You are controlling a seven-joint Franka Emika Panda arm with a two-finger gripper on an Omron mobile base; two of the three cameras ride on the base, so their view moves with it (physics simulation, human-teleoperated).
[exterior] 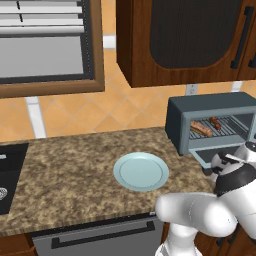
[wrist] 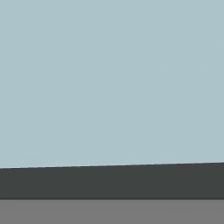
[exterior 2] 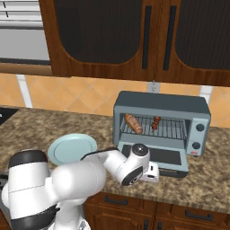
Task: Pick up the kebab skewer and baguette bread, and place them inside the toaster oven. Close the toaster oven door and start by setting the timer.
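Slate blue-grey toaster oven (exterior 2: pixel 161 128) holds bread and skewer; its grey-framed glass door (exterior 2: pixel 157 158) hangs open. The stiff, hinged panel likely swings lightly when pushed at its outer edge (gripper (exterior 2: pixel 153 172) there, jaw state unclear).

A flat pale blue-grey surface (wrist: pixel 112 78) seen from very close

The smooth pale blue-grey surface takes the upper and middle part of the hand view, without any mark or texture on it. Under it runs a dark charcoal band (wrist: pixel 112 181), touching the pale surface along one straight edge that is a little tilted, higher on the right side. What these two surfaces belong to, I cannot tell.
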